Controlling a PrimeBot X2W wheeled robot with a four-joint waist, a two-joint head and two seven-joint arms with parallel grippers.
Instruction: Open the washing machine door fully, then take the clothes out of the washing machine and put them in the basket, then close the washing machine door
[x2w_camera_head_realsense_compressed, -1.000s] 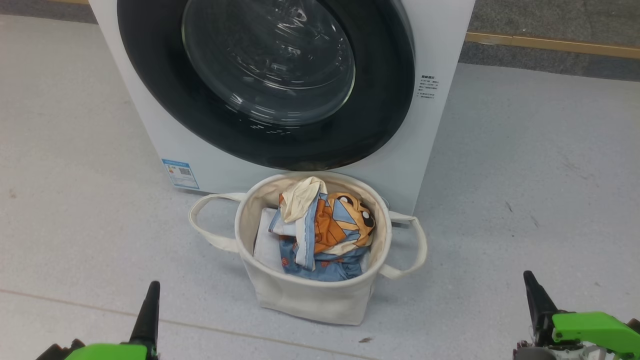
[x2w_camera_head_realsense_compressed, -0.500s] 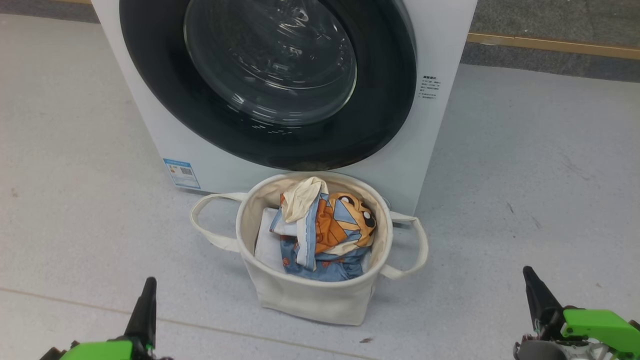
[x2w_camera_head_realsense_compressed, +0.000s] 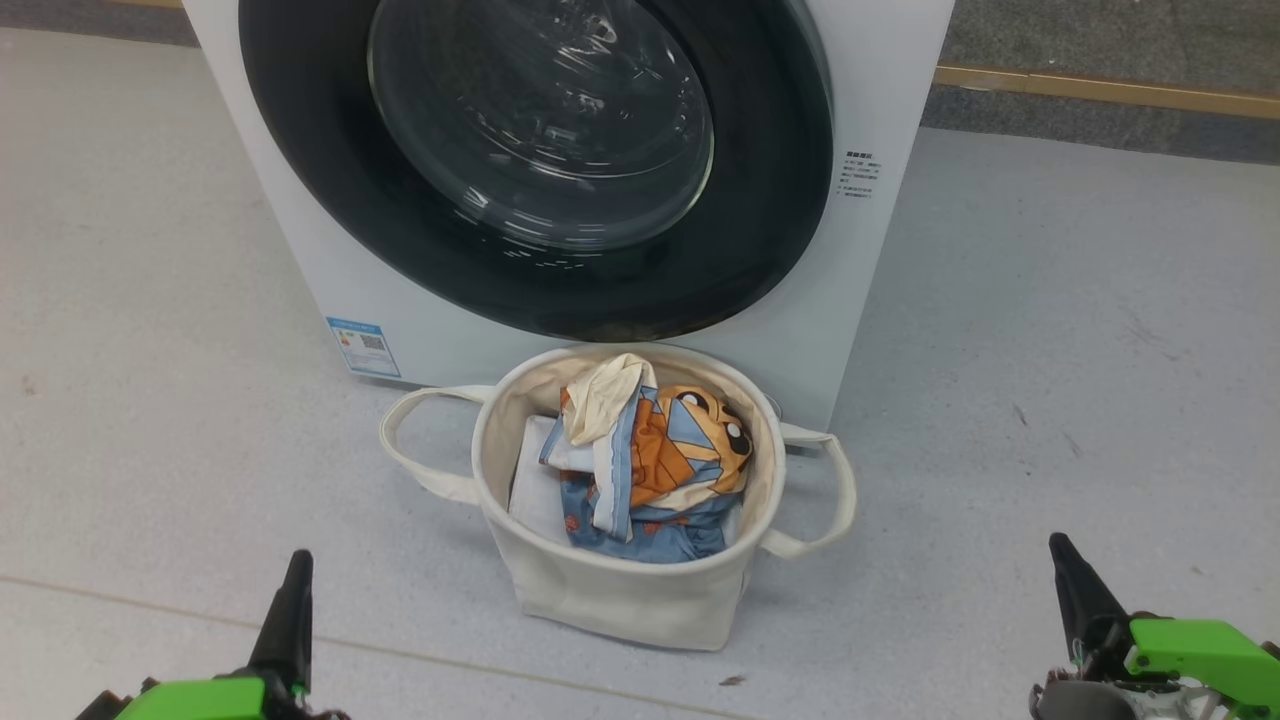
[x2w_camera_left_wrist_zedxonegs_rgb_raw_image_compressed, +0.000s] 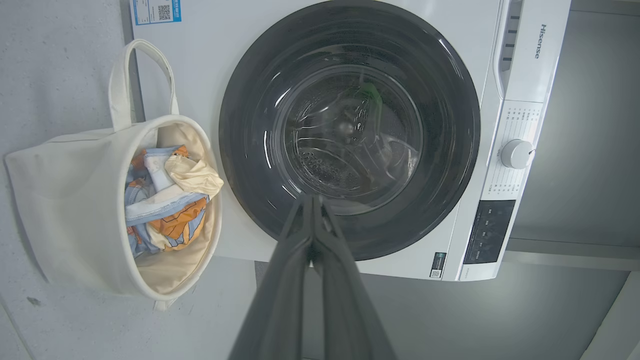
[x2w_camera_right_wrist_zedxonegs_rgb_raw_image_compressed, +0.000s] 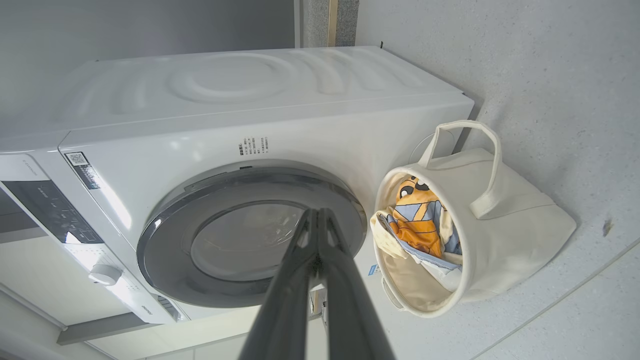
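L gripper (x2w_camera_head_realsense_compressed: 297, 562) at lower left of head view, jaws pressed together, pointing up. R gripper (x2w_camera_head_realsense_compressed: 1058, 548) at lower right, likewise closed, tip leaning slightly left. Both empty.

Laundry area, white front-loading washing machine (x2w_camera_head_realsense_compressed: 880, 90), cream canvas basket (x2w_camera_head_realsense_compressed: 620, 600) of clothes (x2w_camera_head_realsense_compressed: 660, 460), speckled grey floor (x2w_camera_head_realsense_compressed: 1050, 350)

The washing machine door (x2w_camera_head_realsense_compressed: 535, 150) has a wide glossy black rim around clear, reflective glass. It is set in the smooth, lightly glossy white casing of the washing machine (x2w_camera_head_realsense_compressed: 345, 270), and the perforated bright metal drum (x2w_camera_left_wrist_zedxonegs_rgb_raw_image_compressed: 327, 172) shows through the glass. The basket (x2w_camera_head_realsense_compressed: 610, 600) is matt cream canvas, the clothes (x2w_camera_head_realsense_compressed: 660, 460) are soft, creased printed cloth, and the floor (x2w_camera_head_realsense_compressed: 1050, 350) is matt, finely speckled grey.
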